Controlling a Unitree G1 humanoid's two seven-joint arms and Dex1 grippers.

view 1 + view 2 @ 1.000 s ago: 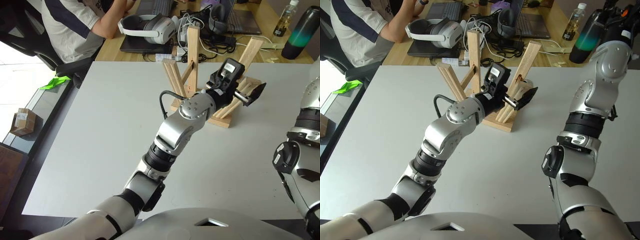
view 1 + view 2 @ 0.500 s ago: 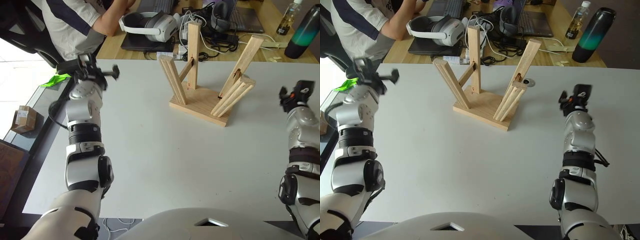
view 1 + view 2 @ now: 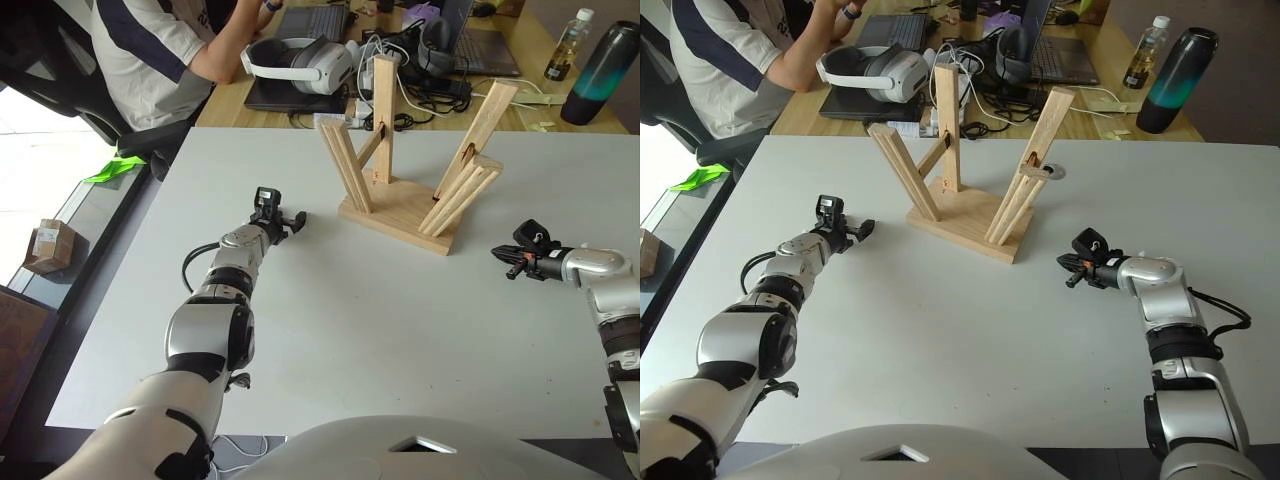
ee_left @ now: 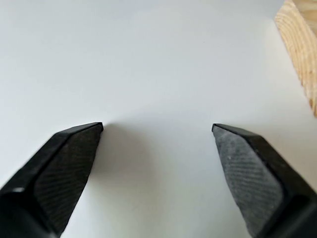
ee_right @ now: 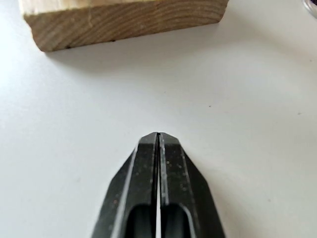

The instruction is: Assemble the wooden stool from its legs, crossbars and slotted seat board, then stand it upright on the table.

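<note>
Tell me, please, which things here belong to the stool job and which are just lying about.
Job: wooden stool, upside down; left end effector, open; right end effector, shut.
Lying about: headset, laptop, cables, dark bottle, small bottle, cardboard box.

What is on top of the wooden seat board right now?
Pale wooden legs stand up from the flat wooden seat board, a crossbar joining two. Whether their ends sit fully in the slots is hidden.
</note>
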